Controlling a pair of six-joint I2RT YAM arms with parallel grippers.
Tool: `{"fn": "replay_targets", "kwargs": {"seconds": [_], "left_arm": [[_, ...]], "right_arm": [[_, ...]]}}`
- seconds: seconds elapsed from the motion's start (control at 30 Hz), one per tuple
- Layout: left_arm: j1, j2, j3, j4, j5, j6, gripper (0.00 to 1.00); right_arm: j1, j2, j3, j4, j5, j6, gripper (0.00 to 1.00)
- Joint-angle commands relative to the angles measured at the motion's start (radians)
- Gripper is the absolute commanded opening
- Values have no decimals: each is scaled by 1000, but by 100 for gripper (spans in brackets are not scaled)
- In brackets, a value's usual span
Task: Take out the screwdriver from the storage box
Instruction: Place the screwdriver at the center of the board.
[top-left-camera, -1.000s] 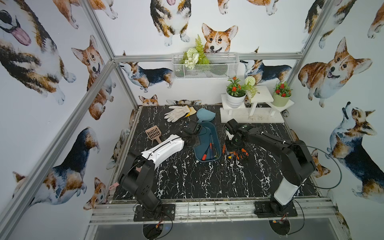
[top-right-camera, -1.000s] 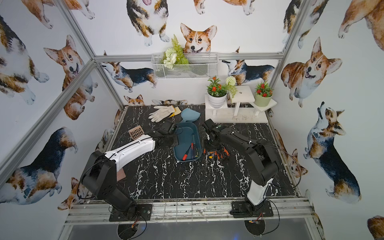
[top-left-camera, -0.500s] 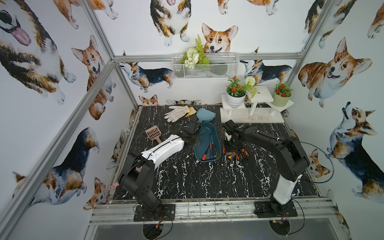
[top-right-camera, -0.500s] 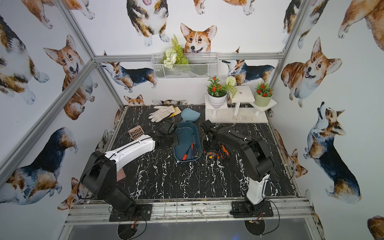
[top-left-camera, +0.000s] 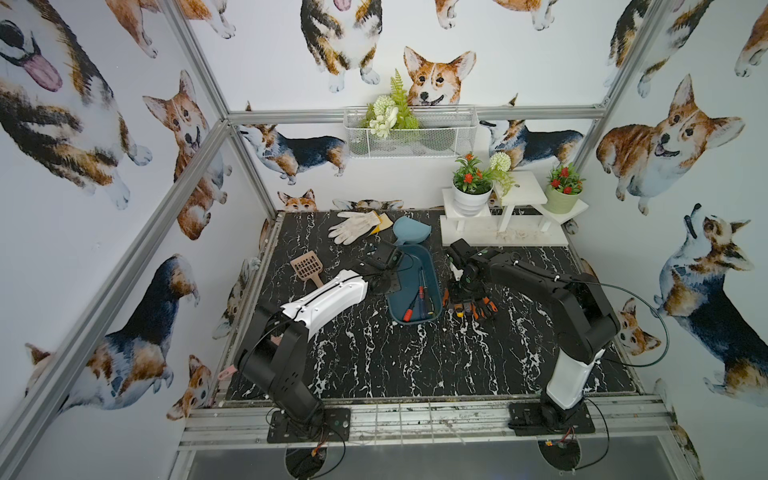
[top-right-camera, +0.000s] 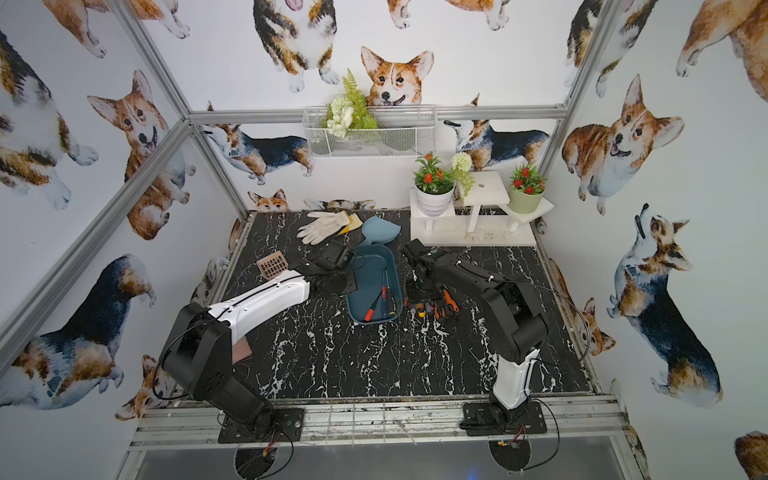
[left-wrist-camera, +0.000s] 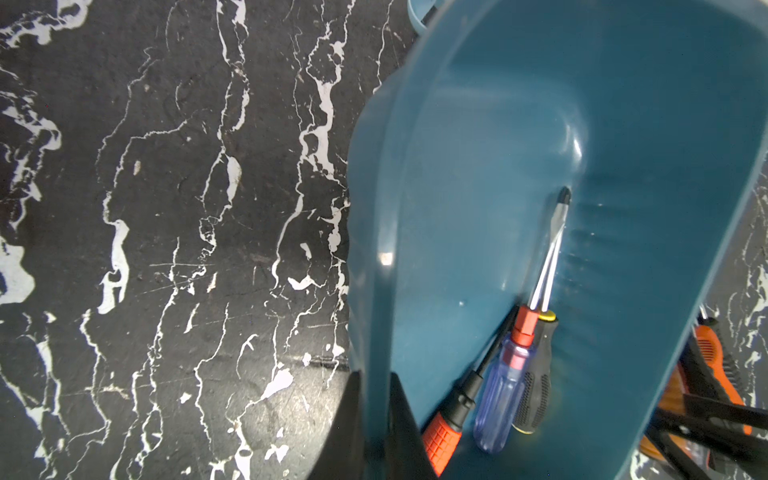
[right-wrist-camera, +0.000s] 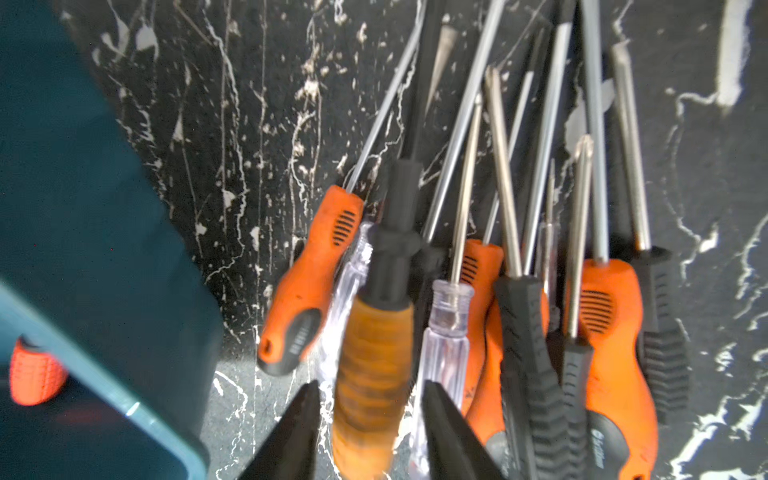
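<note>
Screwdriver (right-wrist-camera: 374, 353), amber-handled, lies between spread right end effector (right-wrist-camera: 370, 390) jaws; left end effector (left-wrist-camera: 374, 378) pinches storage box (left-wrist-camera: 498, 124).

Right end effector (right-wrist-camera: 370, 388) has loosened off amber screwdriver (right-wrist-camera: 376, 332).

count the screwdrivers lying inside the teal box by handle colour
orange-red handled screwdriver: 1
clear blue handled screwdriver: 1
black and yellow handled screwdriver: 1
total inside the storage box: 3
</note>
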Motion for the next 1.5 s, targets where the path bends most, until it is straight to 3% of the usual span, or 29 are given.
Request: {"fn": "replay_targets", "kwargs": {"seconds": [0.0,0.4,0.7,1.0,1.47], "left_arm": [[0,-13,-5,32,9,-7,0],[0,-14,-6,36,8,-9,0],[0,-6,-3,40,13,-13,0],[-2,-10,-3,38,12,-13,0],[-2,-12,-9,43,12,-13,0]], "right_arm": [[-1,-26,7,-18,10,7,55],[2,-111,1,13,19,11,59],[51,-186,15,96,-74,-15,57],[155,-64,89,110,-109,-6,52],[193,98,136,131,-169,48,47]]}}
